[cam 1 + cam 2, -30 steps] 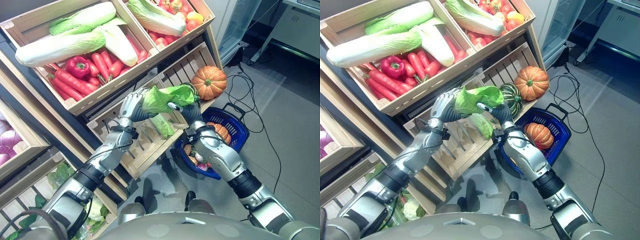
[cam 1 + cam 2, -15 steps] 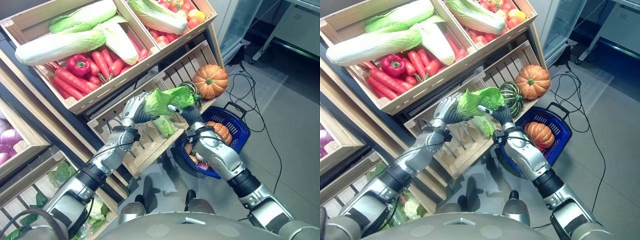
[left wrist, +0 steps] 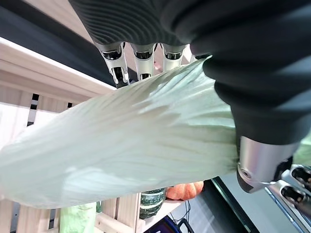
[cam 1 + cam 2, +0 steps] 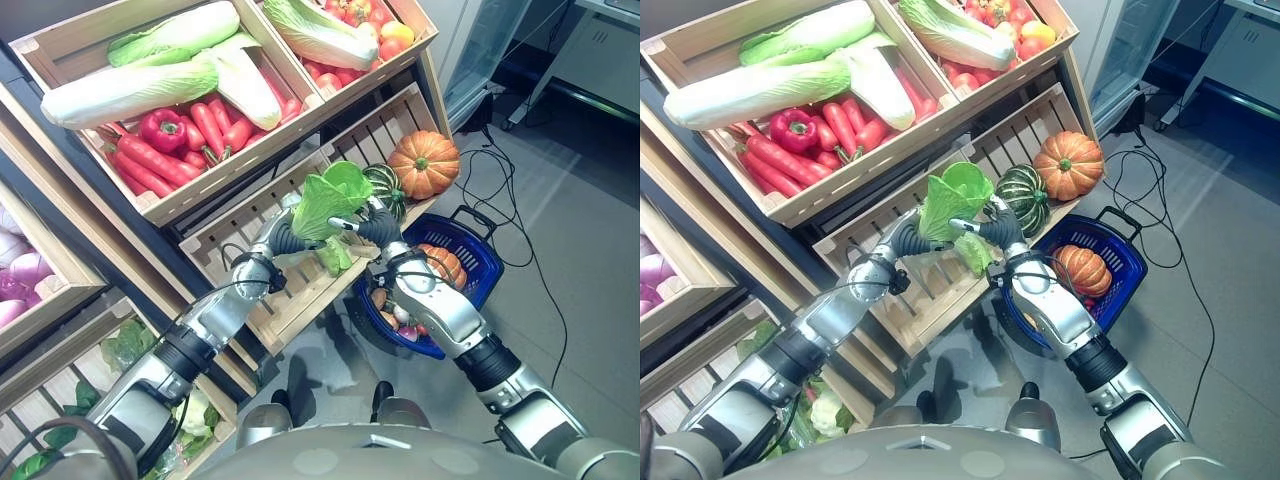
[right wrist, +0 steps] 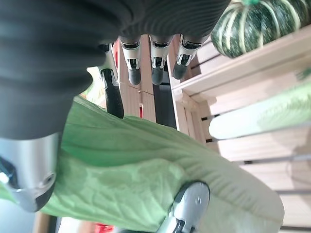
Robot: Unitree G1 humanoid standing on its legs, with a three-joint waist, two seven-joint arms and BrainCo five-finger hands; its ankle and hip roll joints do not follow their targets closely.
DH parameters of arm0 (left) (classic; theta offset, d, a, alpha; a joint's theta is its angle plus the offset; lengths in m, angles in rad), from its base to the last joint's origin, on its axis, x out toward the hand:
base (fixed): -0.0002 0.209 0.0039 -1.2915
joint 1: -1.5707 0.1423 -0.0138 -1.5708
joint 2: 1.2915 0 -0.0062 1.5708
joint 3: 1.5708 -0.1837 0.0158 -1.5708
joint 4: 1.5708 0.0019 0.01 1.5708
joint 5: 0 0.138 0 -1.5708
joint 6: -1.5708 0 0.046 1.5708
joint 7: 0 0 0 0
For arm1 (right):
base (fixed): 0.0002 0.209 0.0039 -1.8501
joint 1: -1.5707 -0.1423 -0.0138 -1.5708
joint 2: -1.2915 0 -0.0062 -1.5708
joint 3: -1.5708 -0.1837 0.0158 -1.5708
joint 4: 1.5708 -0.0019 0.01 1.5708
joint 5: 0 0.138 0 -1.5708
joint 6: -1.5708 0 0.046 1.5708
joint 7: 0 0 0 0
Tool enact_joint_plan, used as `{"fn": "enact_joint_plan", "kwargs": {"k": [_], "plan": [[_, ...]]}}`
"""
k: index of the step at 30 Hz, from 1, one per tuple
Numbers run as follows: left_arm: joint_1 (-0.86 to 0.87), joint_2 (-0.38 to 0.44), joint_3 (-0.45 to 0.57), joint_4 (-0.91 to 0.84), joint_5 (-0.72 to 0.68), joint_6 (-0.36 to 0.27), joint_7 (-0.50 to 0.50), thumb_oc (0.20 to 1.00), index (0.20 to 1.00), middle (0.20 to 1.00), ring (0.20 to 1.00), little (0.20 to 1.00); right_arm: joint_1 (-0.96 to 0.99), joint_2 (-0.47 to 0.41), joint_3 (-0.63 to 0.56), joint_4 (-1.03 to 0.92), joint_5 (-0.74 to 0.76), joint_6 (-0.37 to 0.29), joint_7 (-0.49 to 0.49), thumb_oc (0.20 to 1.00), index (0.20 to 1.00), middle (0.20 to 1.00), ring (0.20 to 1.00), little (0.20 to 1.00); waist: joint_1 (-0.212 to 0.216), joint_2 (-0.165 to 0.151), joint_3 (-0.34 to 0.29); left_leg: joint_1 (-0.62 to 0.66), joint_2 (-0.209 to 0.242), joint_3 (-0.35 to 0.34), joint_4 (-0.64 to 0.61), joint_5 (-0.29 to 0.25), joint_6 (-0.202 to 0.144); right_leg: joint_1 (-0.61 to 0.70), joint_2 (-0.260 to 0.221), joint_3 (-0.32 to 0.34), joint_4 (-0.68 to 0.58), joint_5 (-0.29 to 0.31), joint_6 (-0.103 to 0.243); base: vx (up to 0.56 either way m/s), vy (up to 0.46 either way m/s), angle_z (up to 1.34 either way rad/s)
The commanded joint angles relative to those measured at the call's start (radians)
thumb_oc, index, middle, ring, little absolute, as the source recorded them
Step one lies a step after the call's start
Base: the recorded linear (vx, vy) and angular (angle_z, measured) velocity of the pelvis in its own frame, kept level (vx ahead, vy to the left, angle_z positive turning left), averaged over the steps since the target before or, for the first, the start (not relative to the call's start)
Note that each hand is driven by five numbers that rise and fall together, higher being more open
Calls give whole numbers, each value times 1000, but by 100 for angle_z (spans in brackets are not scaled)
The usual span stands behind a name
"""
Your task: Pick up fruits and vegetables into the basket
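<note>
A leafy green cabbage [image 4: 330, 195] is held up in my left hand in front of the lower wooden crate [image 4: 262, 215]. My left hand [image 4: 285, 236] grips its pale stem end [image 3: 126, 145], fingers [image 3: 140, 60] over it and thumb [image 3: 262, 165] under it. My right hand [image 4: 376, 229] is open around the leafy end [image 5: 146, 170] from the other side, thumb pressed into the leaves. The blue basket [image 4: 482, 262] stands on the floor to the right below the hands, with a small orange pumpkin [image 4: 441, 263] and other produce inside.
A second green cabbage [image 4: 334, 256] lies in the lower crate, beside a striped green squash [image 4: 386, 183] and an orange pumpkin [image 4: 424, 163]. Upper crates hold long napa cabbages [image 4: 150, 85], red peppers and carrots [image 4: 175, 140], and tomatoes [image 4: 360, 15]. Grey floor lies right.
The cabbage has tipped from lying level to standing more upright, leaves up. Both hands have shifted a little lower and to the right with it.
</note>
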Motion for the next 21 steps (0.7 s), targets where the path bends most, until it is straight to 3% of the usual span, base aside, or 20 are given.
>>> {"fn": "enact_joint_plan", "kwargs": {"k": [1,9,15,21], "plan": [[-169,-123,-145,-80,30,-66,-71,200,200,200,200,200,-202,146,226,-71,-27,-50,138,1000,1000,1000,1000,1000,15,-28,-25,-30,-38,40,112,-175,69,-24,-93,31,45,-13,83,-3,1,5],[-197,-104,-155,-59,204,-93,-54,200,200,200,200,200,-225,147,258,-9,-104,2,147,1000,1000,1000,1000,1000,20,-36,-28,-26,-37,35,110,-175,69,-21,-90,33,48,-16,82,0,0,0],[-167,-109,-145,-23,65,-53,-39,200,200,200,200,200,-206,126,223,-15,-62,-30,101,1000,1000,1000,1000,1000,14,-42,-25,-23,-30,41,110,-174,66,-23,-88,35,45,-11,85,0,0,0],[-98,-87,-80,6,-14,-73,24,200,200,200,200,200,-171,63,104,-101,-56,-65,100,1000,1000,1000,1000,1000,8,-42,-21,-23,-27,43,111,-176,63,-27,-87,34,46,-8,84,0,0,0]]}}
